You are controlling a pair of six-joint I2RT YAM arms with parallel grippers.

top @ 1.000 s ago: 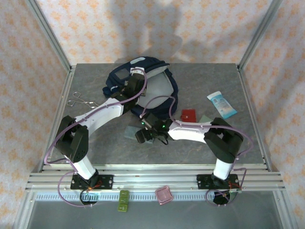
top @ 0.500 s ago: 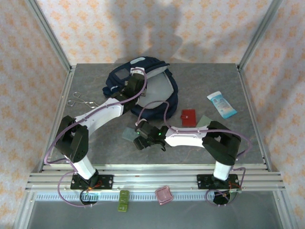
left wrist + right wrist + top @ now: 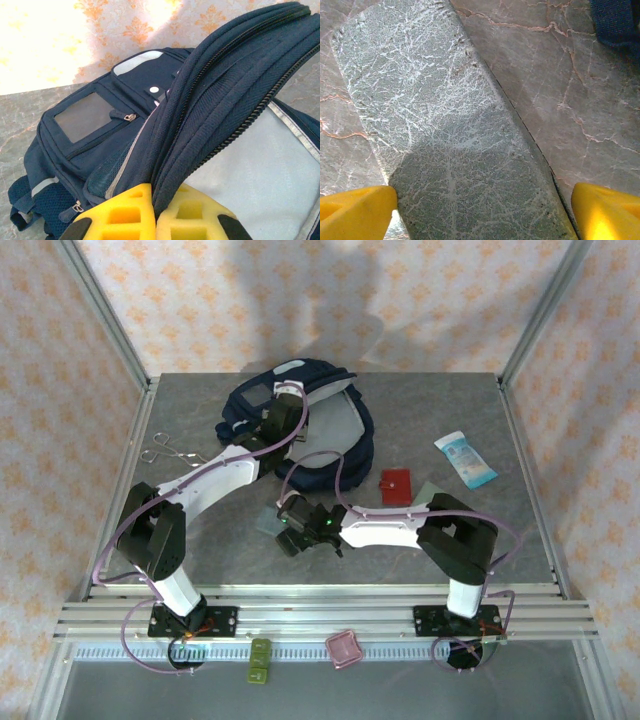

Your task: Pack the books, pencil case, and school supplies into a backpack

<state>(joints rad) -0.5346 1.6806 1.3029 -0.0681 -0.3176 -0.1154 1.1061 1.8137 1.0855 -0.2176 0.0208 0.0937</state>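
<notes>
Left tool (image 3: 155, 216): pressed together on a fold of the backpack (image 3: 100, 130), the navy zipped edge pinched between its yellow fingers (image 3: 122, 212). The fold was raised above the pack's pale lining. In the overhead view this tool (image 3: 281, 416) stood over the pack's middle.

Right tool (image 3: 480, 215): spread wide, its fingers (image 3: 355, 212) set one to each long side of the pencil case (image 3: 445, 125). The case lay flat on the table (image 3: 600, 100). Whether the fingers touched the case's edges could not be told. A navy corner of the pack showed at the upper right of the wrist view. From overhead, this tool (image 3: 286, 531) was low over the case (image 3: 267, 521), on the near middle of the table (image 3: 450, 410).

Backpack (image 3: 330, 380): lying open at the far middle of the table, near the case and beyond it.

Red piece (image 3: 397, 484): flat on the table, right of the pack, just behind the right arm.

Grey-green piece (image 3: 432, 490): just beside the red piece, on its right.

Tube (image 3: 465, 459): white and blue, farther right, apart from both pieces.

Scissors (image 3: 170, 451): at the left edge of the table, apart from the pack.
</notes>
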